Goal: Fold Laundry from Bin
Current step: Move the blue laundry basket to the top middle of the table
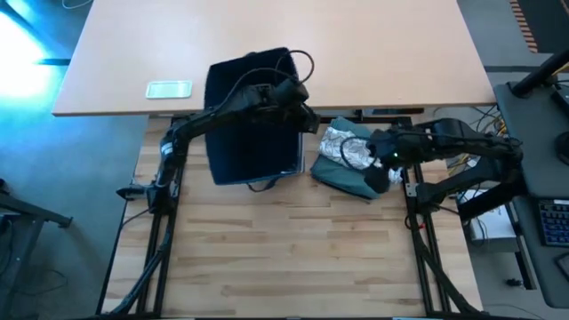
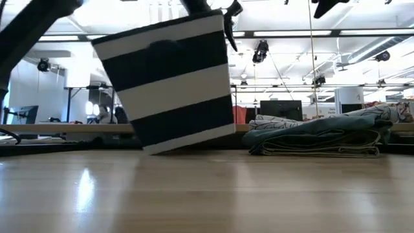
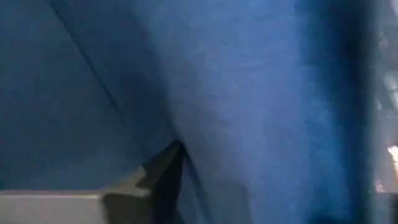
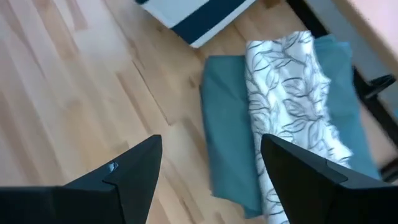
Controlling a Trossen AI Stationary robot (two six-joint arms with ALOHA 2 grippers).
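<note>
The high camera looks straight down on the pale wooden slatted worktop (image 1: 284,258) and takes in both arms, the soft navy fabric bin with white stripes (image 1: 252,124) and the folded teal-green and grey-white leaf-patterned garments (image 1: 351,160) beside it. The low camera sits at worktop height, facing level across the boards into the room; it shares the striped bin (image 2: 171,81), tilted, and the folded stack (image 2: 323,136). The left wrist camera is pressed close against blue fabric (image 3: 236,93). The right wrist camera looks down past its own dark tool (image 4: 211,171) onto the same stack (image 4: 273,118) and a bin corner (image 4: 199,18).
</note>
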